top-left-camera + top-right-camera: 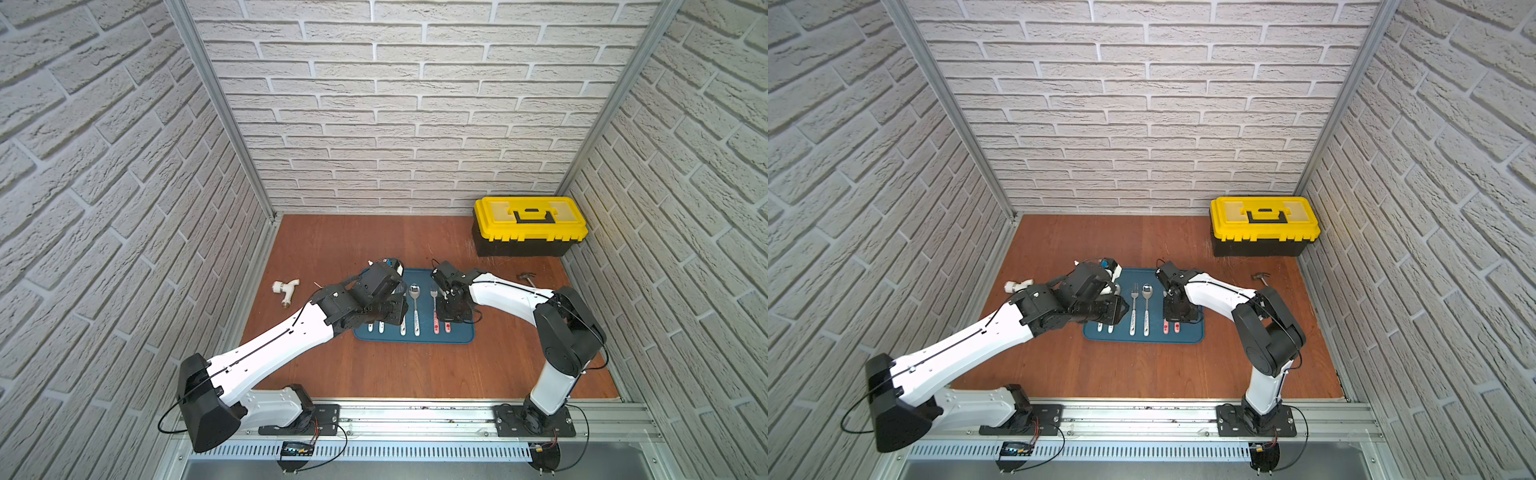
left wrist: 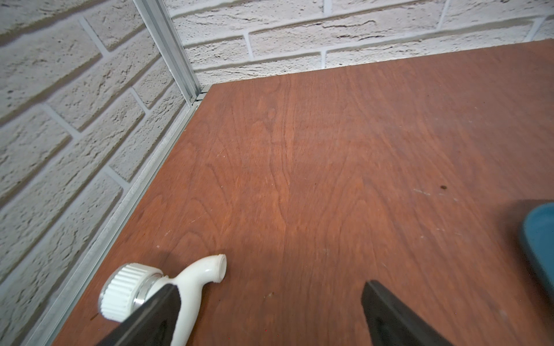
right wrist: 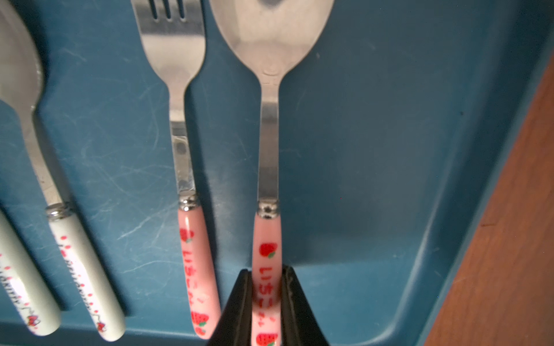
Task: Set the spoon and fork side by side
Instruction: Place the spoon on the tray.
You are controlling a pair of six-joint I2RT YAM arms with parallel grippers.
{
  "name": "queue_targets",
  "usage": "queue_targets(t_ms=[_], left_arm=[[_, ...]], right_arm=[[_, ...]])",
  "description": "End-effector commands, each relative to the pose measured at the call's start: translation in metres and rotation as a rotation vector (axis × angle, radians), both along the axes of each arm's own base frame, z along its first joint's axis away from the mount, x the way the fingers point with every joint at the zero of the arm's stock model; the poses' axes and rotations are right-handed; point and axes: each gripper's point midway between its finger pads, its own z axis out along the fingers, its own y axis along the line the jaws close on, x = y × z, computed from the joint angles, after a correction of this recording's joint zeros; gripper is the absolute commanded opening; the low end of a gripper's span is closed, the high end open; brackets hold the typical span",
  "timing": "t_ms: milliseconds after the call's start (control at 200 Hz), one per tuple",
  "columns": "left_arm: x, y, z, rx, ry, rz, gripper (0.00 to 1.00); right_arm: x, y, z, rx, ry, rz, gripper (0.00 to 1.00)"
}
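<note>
A spoon (image 3: 268, 119) with a pink strawberry handle lies lengthwise in the blue tray (image 3: 389, 149). My right gripper (image 3: 266, 278) is shut on that handle, both fingers pressed against its sides. A fork (image 3: 177, 90) with a matching pink handle lies right beside it, parallel and heads the same way. In a top view the right gripper (image 1: 451, 316) covers most of the spoon, and only the pink handle ends show. My left gripper (image 2: 269, 287) is open with nothing between its fingers, above the left part of the tray.
White-handled cutlery (image 1: 414, 309) fills the tray's left and middle. A white pipe fitting (image 2: 186, 284) lies on the wood to the left of the tray. A yellow toolbox (image 1: 530, 226) stands at the back right, with a small hammer (image 1: 527, 278) in front of it. Brick walls enclose three sides.
</note>
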Motion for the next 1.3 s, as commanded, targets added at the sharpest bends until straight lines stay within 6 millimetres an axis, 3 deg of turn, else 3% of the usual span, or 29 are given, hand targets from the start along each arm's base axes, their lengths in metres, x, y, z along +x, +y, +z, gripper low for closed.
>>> queue_targets(t_ms=[0,275,710,865,1020,1075,1140,1165,1185,1195,1235,1265,1280,1295], left_arm=[[0.002,0.001,-0.002,-0.003,-0.003,0.006,0.46],[0.001,0.002,-0.002,-0.002,-0.003,0.008,0.46],[0.001,0.001,-0.004,-0.004,0.003,0.006,0.46],[0.002,0.001,-0.002,-0.006,0.001,0.007,0.46],[0.005,0.004,0.004,0.019,-0.020,0.010,0.48],[0.006,0.006,0.008,0.029,-0.029,0.013,0.51],[0.009,0.008,0.013,0.039,-0.042,0.022,0.63],[0.010,0.010,0.016,0.044,-0.051,0.023,0.74],[0.011,0.011,0.018,0.049,-0.059,0.027,0.94],[0.012,0.013,0.019,0.053,-0.061,0.029,0.97],[0.015,0.019,0.024,0.073,-0.078,0.043,0.98],[0.019,0.026,0.028,0.095,-0.091,0.061,0.98],[0.021,0.030,0.030,0.110,-0.097,0.074,0.98],[0.023,0.036,0.032,0.123,-0.102,0.091,0.98]], right_arm=[[-0.006,-0.003,-0.012,-0.028,0.024,-0.012,0.16],[-0.006,-0.004,-0.015,-0.030,0.024,-0.021,0.17],[-0.005,-0.008,-0.006,-0.041,-0.001,-0.023,0.30],[-0.002,-0.007,0.010,-0.029,-0.034,-0.020,0.33],[0.001,-0.011,0.052,-0.005,-0.116,-0.025,0.37],[0.000,-0.014,0.070,0.001,-0.151,-0.029,0.38],[-0.001,-0.020,0.094,0.008,-0.206,-0.027,0.41],[-0.001,-0.023,0.105,0.005,-0.233,-0.030,0.42],[-0.001,-0.026,0.113,0.002,-0.254,-0.029,0.42],[-0.001,-0.027,0.117,0.001,-0.263,-0.025,0.43],[0.000,-0.036,0.133,-0.022,-0.311,-0.023,0.50],[0.001,-0.043,0.145,-0.045,-0.351,-0.023,0.63],[0.001,-0.047,0.151,-0.059,-0.373,-0.016,0.74],[0.003,-0.051,0.156,-0.072,-0.393,-0.011,0.95]])
